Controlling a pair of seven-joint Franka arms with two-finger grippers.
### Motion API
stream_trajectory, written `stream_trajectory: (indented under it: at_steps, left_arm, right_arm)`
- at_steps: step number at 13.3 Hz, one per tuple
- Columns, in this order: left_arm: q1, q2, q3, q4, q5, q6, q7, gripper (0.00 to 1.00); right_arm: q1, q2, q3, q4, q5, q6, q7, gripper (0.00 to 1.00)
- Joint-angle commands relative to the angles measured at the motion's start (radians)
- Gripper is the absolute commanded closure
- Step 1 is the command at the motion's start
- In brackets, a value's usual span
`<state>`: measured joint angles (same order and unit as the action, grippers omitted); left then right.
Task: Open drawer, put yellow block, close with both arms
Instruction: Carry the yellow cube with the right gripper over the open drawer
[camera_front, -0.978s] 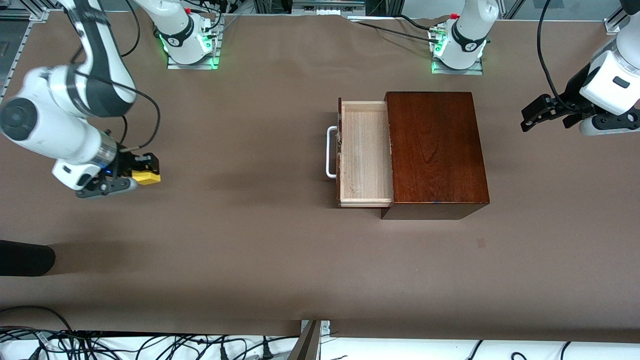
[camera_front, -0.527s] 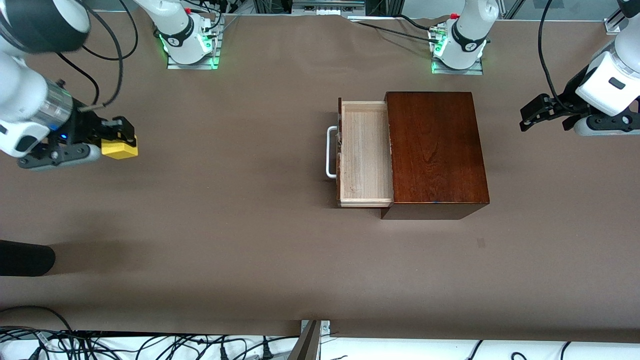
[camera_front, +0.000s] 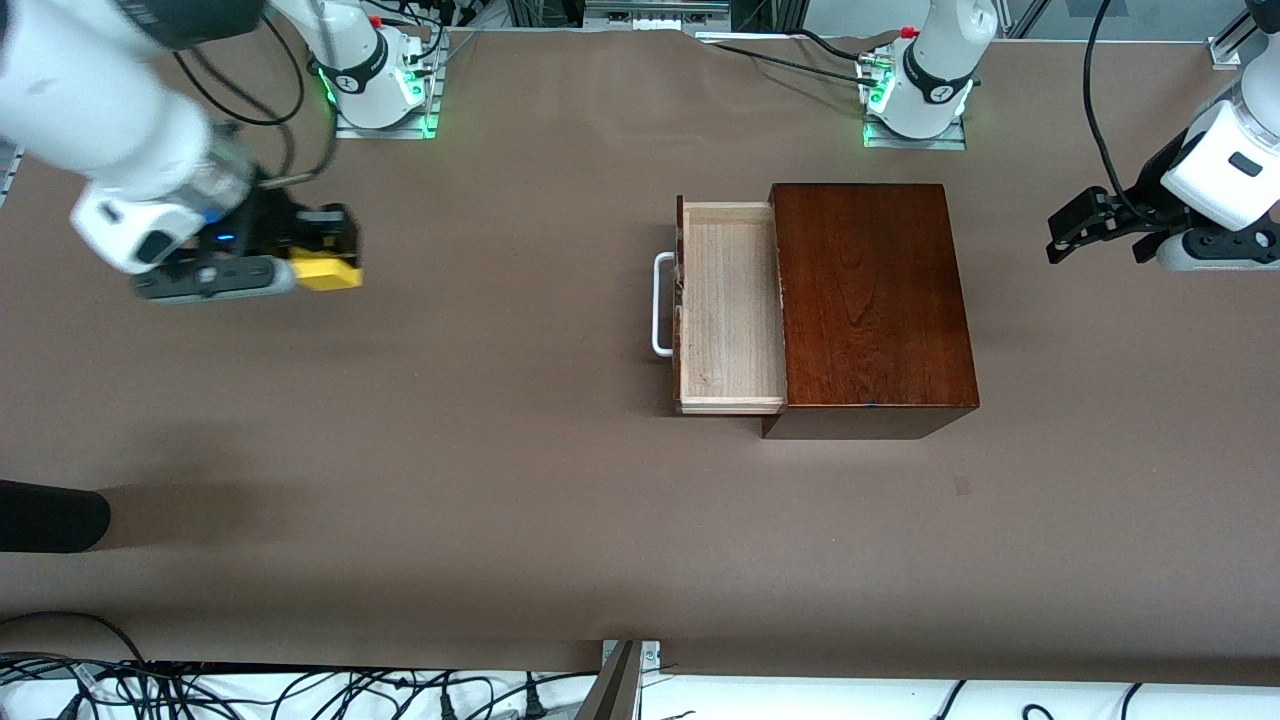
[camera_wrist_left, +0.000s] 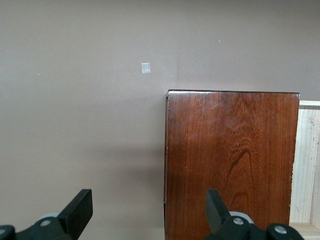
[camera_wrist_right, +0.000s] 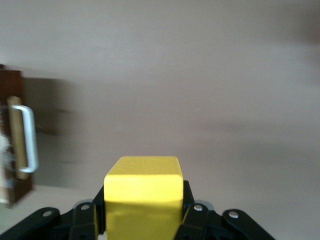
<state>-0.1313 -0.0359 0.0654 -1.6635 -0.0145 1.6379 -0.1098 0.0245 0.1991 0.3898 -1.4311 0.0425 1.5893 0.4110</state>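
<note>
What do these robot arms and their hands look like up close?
Both arms are glossy white with grey-black joint bands and thin black cables looping along them. Their round bases glow green and carry a small red part on top. Each ends in a black two-finger hand: the right hand shows a small blue light beside it, and the left hand has wedge-shaped fingers.

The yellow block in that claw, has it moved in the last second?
Yes. The yellow block, held in the right claw, has shifted toward the open drawer and closer to the right arm's green-lit base.
</note>
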Motion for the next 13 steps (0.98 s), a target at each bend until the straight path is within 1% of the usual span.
stream_trajectory:
  at_steps: [1, 3, 6, 8, 10, 12, 13]
  left_arm:
    - [0.018, 0.016, -0.004, 0.028, -0.004, -0.010, 0.025, 0.00]
    - [0.025, 0.016, -0.004, 0.028, -0.004, -0.010, 0.025, 0.00]
    - [0.024, 0.016, -0.006, 0.028, -0.005, -0.010, 0.024, 0.00]
    - [0.024, 0.016, -0.007, 0.030, -0.004, -0.012, 0.024, 0.00]
    - [0.025, 0.018, -0.006, 0.028, -0.005, -0.012, 0.024, 0.00]
    - [0.025, 0.022, -0.006, 0.030, -0.004, -0.012, 0.024, 0.00]
    - [0.025, 0.022, -0.006, 0.030, -0.004, -0.012, 0.024, 0.00]
  right_arm:
    - [0.124, 0.101, 0.034, 0.096, -0.001, 0.079, 0.281, 1.00]
    - [0.214, 0.156, 0.034, 0.123, -0.007, 0.167, 0.475, 1.00]
    - [0.333, 0.229, 0.029, 0.129, -0.024, 0.294, 0.800, 1.00]
    - [0.400, 0.278, 0.029, 0.146, -0.090, 0.356, 1.004, 1.00]
    - [0.460, 0.353, 0.023, 0.217, -0.101, 0.368, 1.209, 1.00]
    - [0.529, 0.439, 0.014, 0.318, -0.143, 0.376, 1.432, 1.00]
    - [0.561, 0.475, 0.005, 0.355, -0.176, 0.377, 1.503, 1.00]
